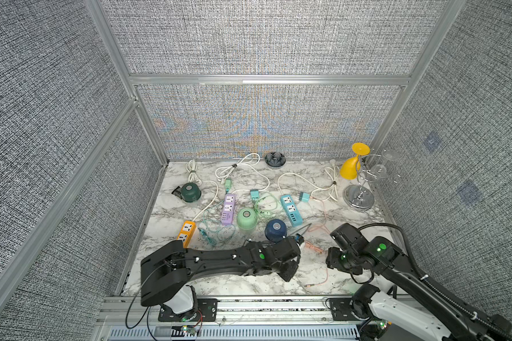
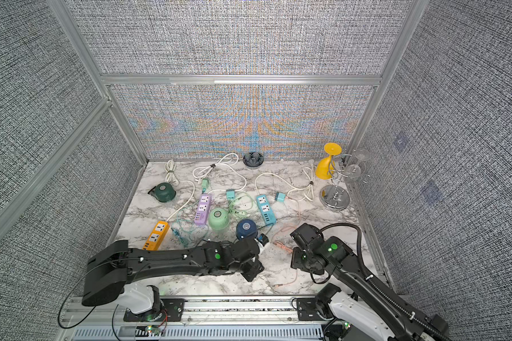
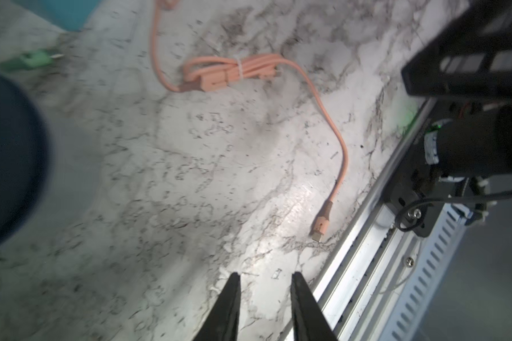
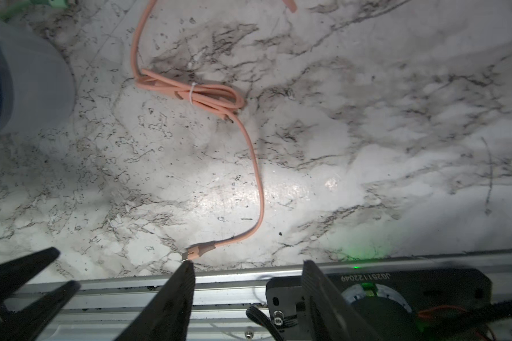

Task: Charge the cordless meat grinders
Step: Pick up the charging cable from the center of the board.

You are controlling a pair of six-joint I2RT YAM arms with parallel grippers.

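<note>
Three cordless meat grinders stand on the marble top in both top views: dark green [image 1: 191, 192] [image 2: 165, 192] at the back left, mint green [image 1: 246, 218] [image 2: 218, 218] in the middle, navy blue [image 1: 275, 231] [image 2: 246, 229] just to the right of it. My left gripper [image 1: 288, 271] [image 3: 266, 276] hangs in front of the navy grinder [image 3: 6, 162], jaws a little apart and empty. My right gripper [image 1: 336, 262] [image 4: 249, 262] is open and empty above the marble top. Its fingertips [image 4: 189, 265] are well clear of the plug [image 4: 200, 251] of a salmon cable [image 1: 314, 246] [image 3: 234, 72].
Orange [image 1: 186, 233], purple [image 1: 228, 209] and blue [image 1: 291, 211] power strips lie among white cords and green cables. A chrome rack [image 1: 358, 195] with a yellow cup stands at the back right, a dark petal dish [image 1: 275, 159] by the back wall. The aluminium rail [image 1: 278, 304] bounds the front.
</note>
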